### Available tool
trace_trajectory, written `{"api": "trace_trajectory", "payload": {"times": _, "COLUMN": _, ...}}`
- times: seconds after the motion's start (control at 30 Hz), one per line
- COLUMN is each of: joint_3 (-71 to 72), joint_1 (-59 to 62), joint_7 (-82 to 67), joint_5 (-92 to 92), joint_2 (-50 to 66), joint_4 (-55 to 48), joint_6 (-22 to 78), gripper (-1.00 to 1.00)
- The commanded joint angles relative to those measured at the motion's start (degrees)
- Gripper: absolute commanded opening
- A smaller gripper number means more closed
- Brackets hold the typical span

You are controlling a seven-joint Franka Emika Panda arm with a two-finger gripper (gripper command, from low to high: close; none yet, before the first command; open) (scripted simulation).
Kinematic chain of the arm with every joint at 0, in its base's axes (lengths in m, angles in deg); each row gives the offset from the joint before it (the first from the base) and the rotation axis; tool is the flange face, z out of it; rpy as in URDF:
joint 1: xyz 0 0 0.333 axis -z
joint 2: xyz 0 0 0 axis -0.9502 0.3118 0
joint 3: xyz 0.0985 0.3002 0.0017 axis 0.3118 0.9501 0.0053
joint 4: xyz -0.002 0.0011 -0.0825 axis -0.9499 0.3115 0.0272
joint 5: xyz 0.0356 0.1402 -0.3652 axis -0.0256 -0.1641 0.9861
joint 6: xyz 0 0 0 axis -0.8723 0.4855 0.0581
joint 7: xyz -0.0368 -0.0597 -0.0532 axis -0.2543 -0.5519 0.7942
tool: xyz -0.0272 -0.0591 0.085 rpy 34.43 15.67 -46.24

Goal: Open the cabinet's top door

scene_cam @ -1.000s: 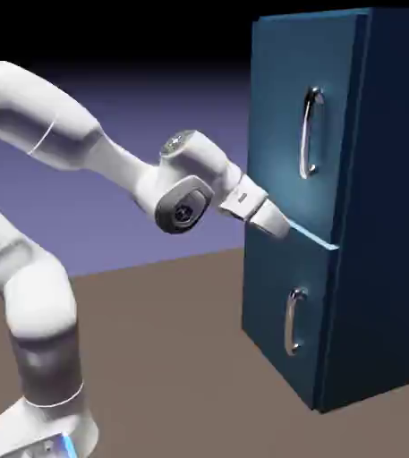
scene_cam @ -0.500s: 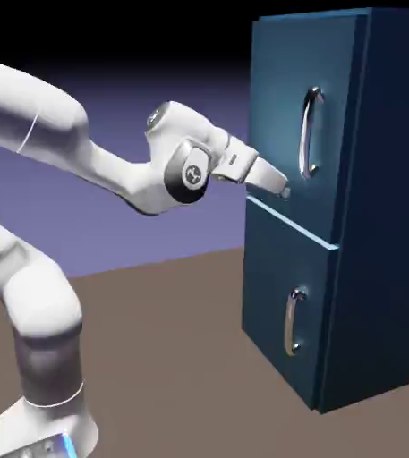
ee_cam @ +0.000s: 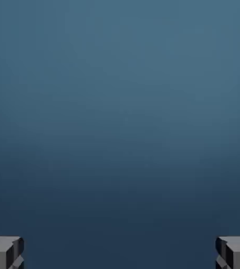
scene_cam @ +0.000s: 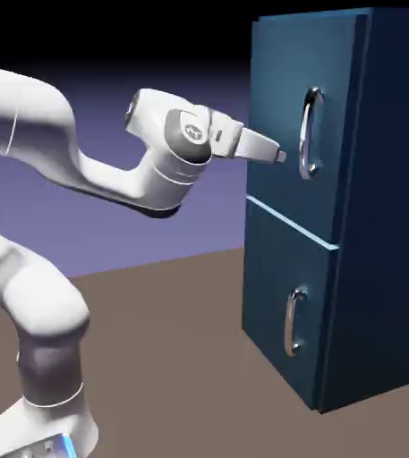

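Grey-tipped and spread wide, the white two-finger tool (scene_cam: 282, 156) pinches nothing, probably kept apart to straddle a bar. It points toward three o'clock in the exterior view, just beside the long curved silver handle (scene_cam: 306, 134), which seems set upright for a sideways grip. That handle is on the tall dark blue upper door (scene_cam: 275, 98), closed, at the cabinet's twelve o'clock; the shorter blue lower door (scene_cam: 279, 259) sits at six.
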Motion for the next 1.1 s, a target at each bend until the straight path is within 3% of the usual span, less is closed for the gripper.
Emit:
{"api": "trace_trajectory", "payload": {"times": 0.0, "joint_3": -0.65, "joint_1": -0.48, "joint_7": 2.03, "joint_5": 2.50, "joint_2": -0.35, "joint_4": -0.39, "joint_6": -0.08, "gripper": 0.00}}
{"api": "trace_trajectory", "payload": {"times": 0.93, "joint_3": -18.79, "joint_1": -13.98, "joint_7": 58.75, "joint_5": 72.26, "joint_2": -10.24, "joint_4": -11.25, "joint_6": -2.26, "gripper": 0.00}}
{"api": "trace_trajectory", "payload": {"times": 1.07, "joint_3": -21.26, "joint_1": -18.21, "joint_7": 59.61, "joint_5": 73.63, "joint_2": -7.92, "joint_4": -13.77, "joint_6": -0.64, "gripper": 0.00}}
